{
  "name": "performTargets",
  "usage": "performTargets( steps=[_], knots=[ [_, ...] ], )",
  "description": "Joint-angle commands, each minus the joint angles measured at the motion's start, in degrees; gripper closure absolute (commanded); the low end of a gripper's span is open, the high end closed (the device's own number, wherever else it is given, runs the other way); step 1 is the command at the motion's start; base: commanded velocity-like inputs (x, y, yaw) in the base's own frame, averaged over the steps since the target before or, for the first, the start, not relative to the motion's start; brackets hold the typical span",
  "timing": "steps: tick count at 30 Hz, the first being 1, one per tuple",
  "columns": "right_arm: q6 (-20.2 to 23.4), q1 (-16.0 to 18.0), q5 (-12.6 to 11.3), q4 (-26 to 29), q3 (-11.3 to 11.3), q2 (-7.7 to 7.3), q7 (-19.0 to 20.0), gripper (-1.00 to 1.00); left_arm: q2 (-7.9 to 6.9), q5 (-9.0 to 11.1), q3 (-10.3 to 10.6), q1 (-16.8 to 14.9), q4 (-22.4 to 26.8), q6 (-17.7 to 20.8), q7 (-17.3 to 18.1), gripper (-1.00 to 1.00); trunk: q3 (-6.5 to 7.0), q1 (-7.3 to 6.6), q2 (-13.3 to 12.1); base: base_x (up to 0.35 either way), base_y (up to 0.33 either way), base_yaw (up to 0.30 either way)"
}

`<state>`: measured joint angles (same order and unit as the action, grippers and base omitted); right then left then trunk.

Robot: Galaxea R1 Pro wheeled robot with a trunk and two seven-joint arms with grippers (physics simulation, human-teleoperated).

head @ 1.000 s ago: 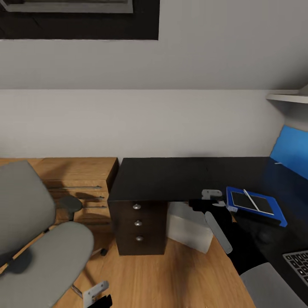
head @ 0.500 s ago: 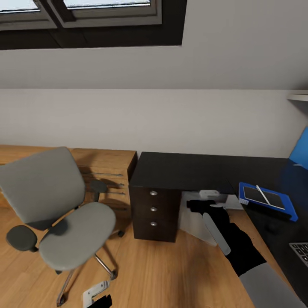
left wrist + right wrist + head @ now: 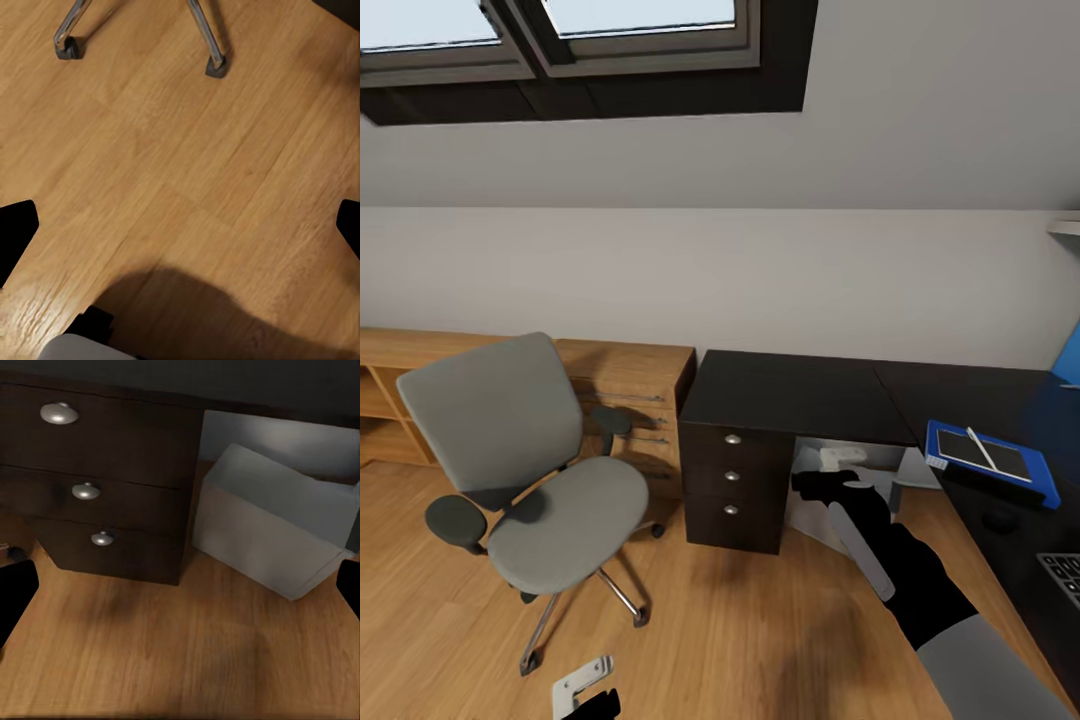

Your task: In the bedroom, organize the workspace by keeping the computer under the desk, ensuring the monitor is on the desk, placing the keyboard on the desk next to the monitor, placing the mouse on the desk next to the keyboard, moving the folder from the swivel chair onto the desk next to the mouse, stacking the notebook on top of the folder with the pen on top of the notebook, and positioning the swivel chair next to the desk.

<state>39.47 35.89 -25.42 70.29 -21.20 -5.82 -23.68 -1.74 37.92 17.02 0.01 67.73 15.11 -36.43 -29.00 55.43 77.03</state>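
Grey swivel chair (image 3: 525, 470) stands well apart from the desk (image 3: 800, 395); folder (image 3: 990, 460) lies on the desktop. Both grippers, left (image 3: 585, 690) and right (image 3: 830, 475), have fingers apart, empty. Risk: pushing 1 armrest off-centre may spin the chair.

the view has swung left, bringing the whole swivel chair (image 3: 525, 475) and window into frame.

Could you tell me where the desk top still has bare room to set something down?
The desk is bare above the drawer unit, from its left edge to the corner seam. The right wing is crowded: the folder carries the notebook and pen, with the keyboard nearer the robot.
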Motion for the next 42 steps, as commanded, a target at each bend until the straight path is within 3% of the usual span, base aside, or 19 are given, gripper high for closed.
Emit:
performTargets(
  steps=[1, 7, 10, 11, 17, 22, 25, 28, 31, 33, 36, 37, 38, 40, 42],
  knots=[
    [0.1, 0.1, -0.6, -0.1, -0.3, -0.07, -0.6, -1.00, -0.14, 0.3, 0.1, 0.0, 0.1, 0.2, -0.4, -1.00, 0.13, -0.22, -0.4, -0.010, 0.000, 0.008],
    [-1.0, 0.1, -0.7, -1.6, -0.6, 0.01, -0.5, -1.00, -0.84, 0.4, -0.4, 0.0, 0.1, 0.2, -0.6, -1.00, 1.21, -1.54, -2.8, -0.003, 0.000, 0.003],
    [-2.2, 0.0, -0.7, -2.0, -4.3, 0.05, -0.6, -1.00, -3.82, 0.5, -0.4, 0.0, 0.1, 0.3, -0.4, -1.00, 1.75, -2.20, -4.0, 0.000, 0.000, 0.000],
    [-3.7, -0.9, -0.7, -3.7, -6.9, 0.09, -0.6, -1.00, -4.84, 0.4, -0.4, 0.0, 0.1, 0.4, -0.3, -1.00, 1.93, -2.42, -4.4, 0.000, 0.000, 0.000],
    [-8.0, -3.9, -0.8, -5.7, -8.2, 0.11, -0.9, -1.00, -5.27, 0.4, -0.3, 0.0, 0.1, 0.4, -0.2, -1.00, 3.01, -3.74, -6.8, 0.000, 0.000, 0.000],
    [-11.9, -9.2, -0.7, -7.5, -8.4, 0.05, -1.0, -1.00, -5.29, 0.4, -0.2, 0.0, 0.1, 0.4, -0.1, -1.00, 3.90, -4.84, -8.8, 0.000, 0.000, 0.000],
    [-19.0, -12.3, -0.5, -14.8, -8.6, 0.02, -1.0, -1.00, -5.42, 0.7, 0.1, 0.0, -1.6, 0.1, -0.2, -1.00, 4.44, -5.50, -10.0, 0.000, 0.000, 0.000],
    [-21.7, -13.0, -0.5, -18.0, -8.9, 0.02, -1.0, -1.00, -5.50, 0.6, 0.1, 0.0, -4.9, -0.1, -0.2, -1.00, 4.98, -6.15, -11.2, 0.000, 0.000, 0.000],
    [-27.6, -13.8, -0.4, -23.4, -11.3, 0.04, -1.0, -1.00, -5.52, 0.6, 0.1, 0.0, -10.2, -5.0, -0.1, -1.00, 5.52, -6.81, -12.4, 0.000, 0.000, 0.000],
    [-31.6, -13.9, -0.4, -26.7, -13.5, 0.06, -0.9, -1.00, -5.48, 0.6, 0.2, 0.0, -13.4, -10.4, 0.3, -1.00, 5.88, -7.25, -13.2, 0.000, 0.000, 0.000],
    [-40.4, -14.1, -0.5, -33.6, -18.6, 0.31, -0.9, -1.00, -5.29, 0.6, 1.5, 0.0, -21.3, -21.7, 2.6, -1.00, 6.42, -7.91, -14.4, 0.000, 0.000, 0.000],
    [-43.3, -14.1, -0.6, -36.2, -19.6, 1.16, -0.8, -1.00, -5.23, 0.6, 2.6, 0.0, -24.3, -24.5, 4.2, -1.00, 6.60, -8.13, -14.8, 0.000, 0.000, 0.000],
    [-50.2, -14.2, -0.4, -46.1, -21.0, 4.66, -0.4, -1.00, -4.43, 0.5, 5.7, 0.0, -33.1, -28.4, 9.4, -1.00, 6.78, -8.35, -15.2, 0.000, 0.000, 0.000],
    [-53.2, -14.2, -0.4, -49.8, -21.3, 6.09, -0.2, -1.00, -3.16, 0.4, 6.4, 0.0, -36.0, -29.1, 11.0, -1.00, 7.14, -8.79, -16.0, 0.000, 0.000, 0.000],
    [-60.4, -14.2, -0.5, -54.7, -21.3, 7.70, -0.1, -1.00, -1.55, 0.6, 7.1, 0.0, -39.0, -29.4, 12.7, -1.00, 7.49, -9.23, -16.8, 0.000, 0.000, 0.000]
  ],
)
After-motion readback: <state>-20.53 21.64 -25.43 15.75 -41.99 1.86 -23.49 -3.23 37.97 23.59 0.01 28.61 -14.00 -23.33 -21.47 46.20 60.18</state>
